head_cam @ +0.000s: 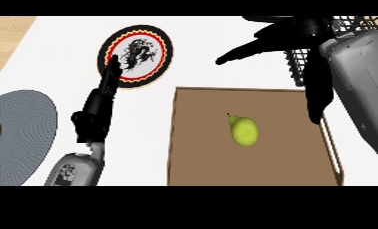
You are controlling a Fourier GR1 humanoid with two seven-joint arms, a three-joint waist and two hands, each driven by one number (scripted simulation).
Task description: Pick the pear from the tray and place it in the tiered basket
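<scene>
Head view: the pear (244,130) lies on its side inside the brown tray (199,163), roughly at the tray's middle, stem end pointing to the far side. It is below and to the left of the right hand (284,38), well apart from it and untouched. The right hand hangs over the far right corner of the tray with its fingers (240,53) stretched out straight toward the left; it has hold of nothing. Just behind and to the right of this hand stands the black wire basket (299,70), partly hidden by the grey forearm.

The left hand (96,113) rests to the left of the tray over the white desk (66,58), fingers straight and empty, tips at the rim of a round plate (159,53) with a dark dragon figure. A grey disc (26,133) lies to its left.
</scene>
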